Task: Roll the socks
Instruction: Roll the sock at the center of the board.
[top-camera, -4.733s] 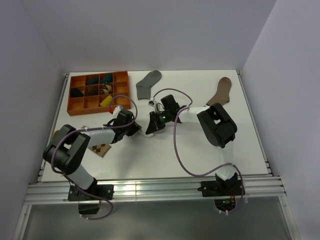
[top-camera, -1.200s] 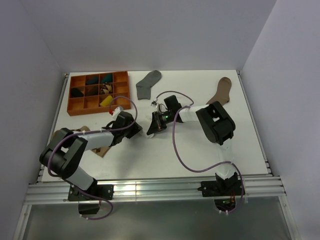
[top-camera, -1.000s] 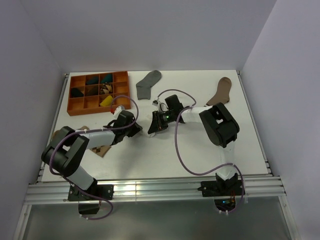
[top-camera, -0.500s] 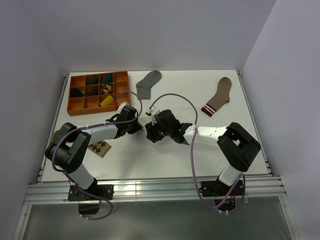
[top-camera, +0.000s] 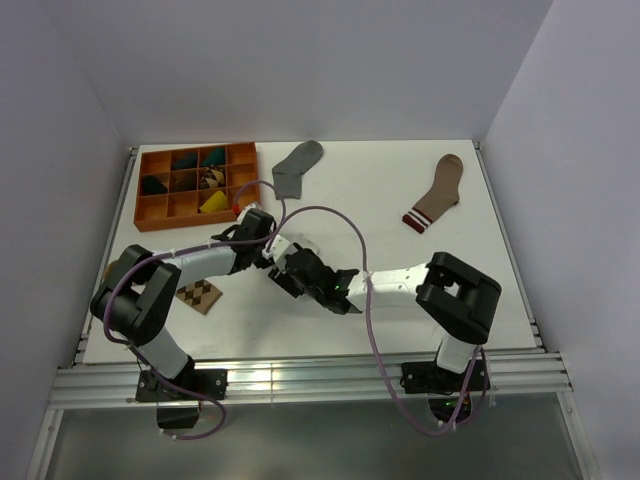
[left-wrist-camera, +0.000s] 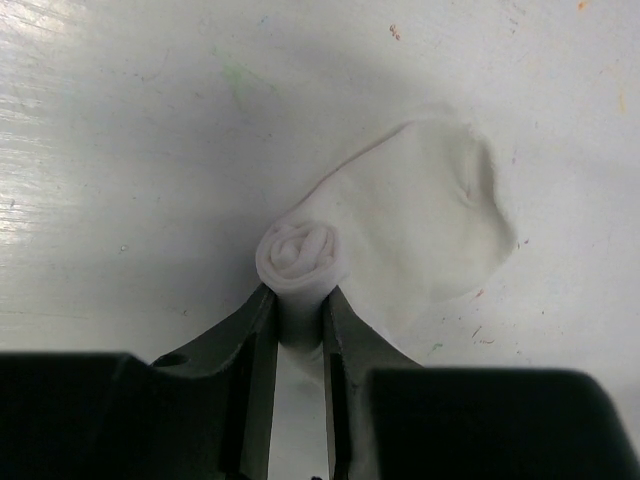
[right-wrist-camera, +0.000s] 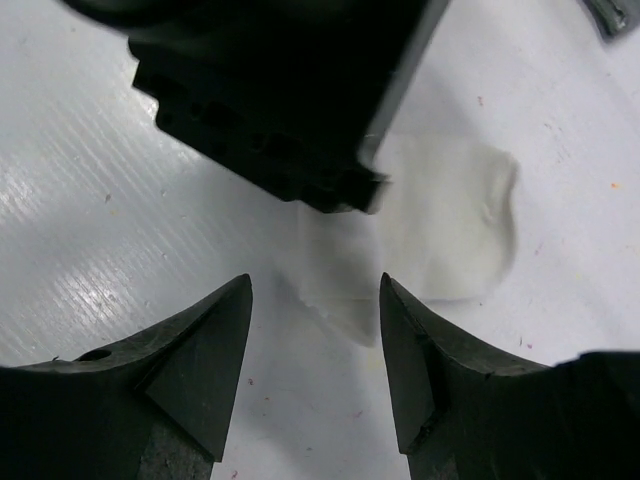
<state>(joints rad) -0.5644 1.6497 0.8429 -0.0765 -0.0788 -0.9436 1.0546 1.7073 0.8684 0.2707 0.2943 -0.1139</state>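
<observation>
Left wrist: soft white sock (left-wrist-camera: 420, 225), spiral-rolled.

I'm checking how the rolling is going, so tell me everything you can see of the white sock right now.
The white sock is plain, soft-looking fabric, partly rolled: one end is wound into a tight spiral, the rest lies flat and slightly creased on the white table. The left gripper is shut on the roll, one finger each side. The right gripper hangs open close by.
</observation>
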